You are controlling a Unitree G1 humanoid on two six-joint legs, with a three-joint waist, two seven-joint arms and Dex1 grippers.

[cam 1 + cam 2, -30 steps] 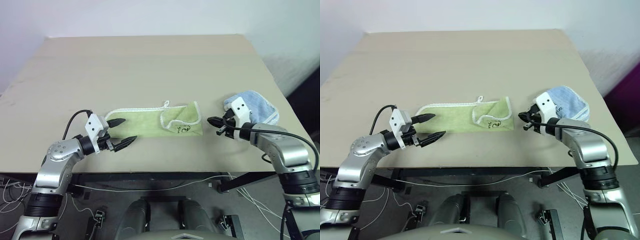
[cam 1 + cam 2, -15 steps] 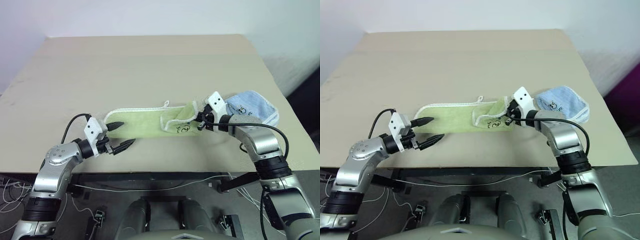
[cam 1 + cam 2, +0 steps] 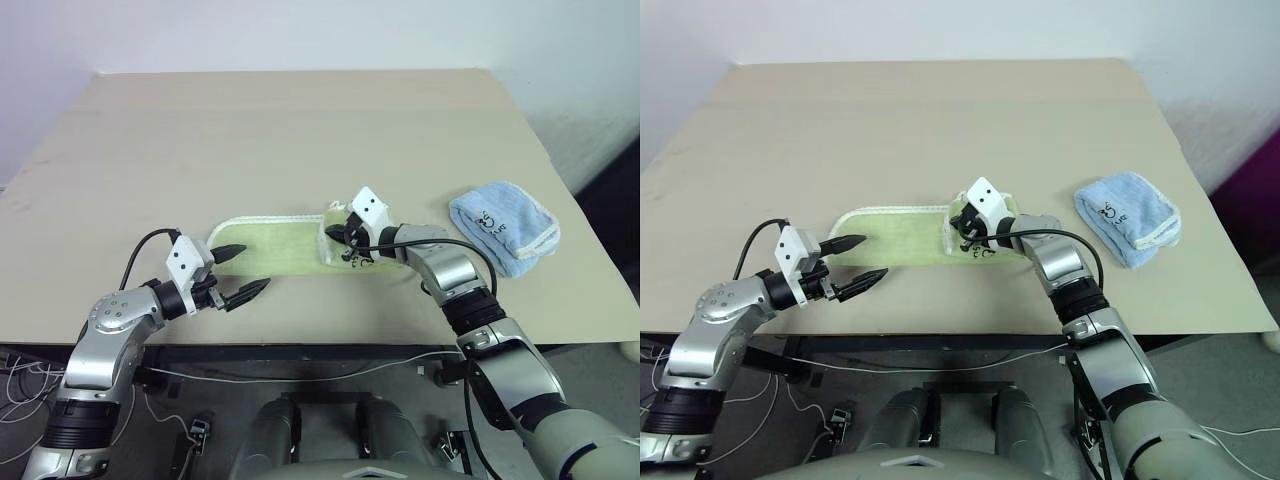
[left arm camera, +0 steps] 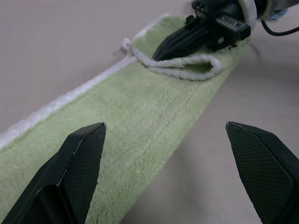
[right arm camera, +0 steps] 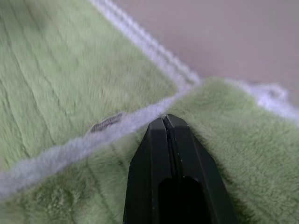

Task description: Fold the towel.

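The towel (image 3: 275, 248) is a light yellow-green strip with white edging, lying flat near the table's front edge. Its right end is folded back over itself and carries a small dark printed mark (image 3: 358, 258). My right gripper (image 3: 333, 232) is shut, and its joined tips rest on that folded flap by the white edging (image 5: 117, 122). I cannot tell whether any cloth is pinched between them. My left gripper (image 3: 256, 266) stands open just off the towel's left end, one finger over the cloth and one over the bare table. The left wrist view looks along the towel (image 4: 140, 116) to the right gripper (image 4: 161, 53).
A smaller light blue towel (image 3: 505, 228) lies folded on the right side of the beige table (image 3: 300, 130), apart from my right arm. The table's front edge runs just below both grippers. A black cable loops along my right forearm.
My right arm swung left from beside the blue towel onto the green towel's folded end, staying shut. The blue towel now lies uncovered. My left gripper has hardly moved.
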